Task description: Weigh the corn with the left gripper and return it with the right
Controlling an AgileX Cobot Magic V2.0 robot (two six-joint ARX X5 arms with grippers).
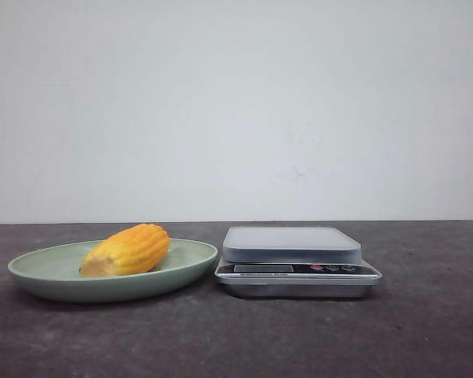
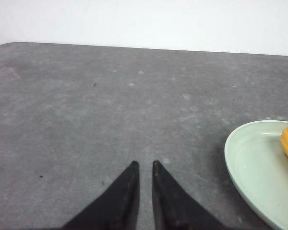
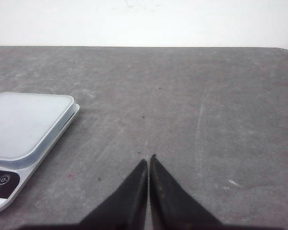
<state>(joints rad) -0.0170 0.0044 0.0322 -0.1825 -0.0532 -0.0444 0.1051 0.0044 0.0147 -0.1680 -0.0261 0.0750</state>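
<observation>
A short, stubby cob of corn (image 1: 127,250) lies on its side in a shallow pale-green plate (image 1: 39,272) toward the left end of a dark grey desk (image 1: 236,339), its yellow-orange kernel rows running in ribs along its length and its paler, flat cut end turned toward the desk's front-left. The cob is far smaller than the plate and rests a little right of the plate's middle. Just beside the plate, on its right and close to touching its rim, stands a silver kitchen scale (image 1: 297,261) with a bare, pale weighing platform and a dark strip of buttons along its front. The left gripper (image 2: 144,165) hovers over bare desk to the left of the plate, its two pointed black fingers nearly together with a narrow gap between them and nothing held. The right gripper (image 3: 148,160) hangs over bare desk to the right of the scale, its fingers pressed together, empty.
</observation>
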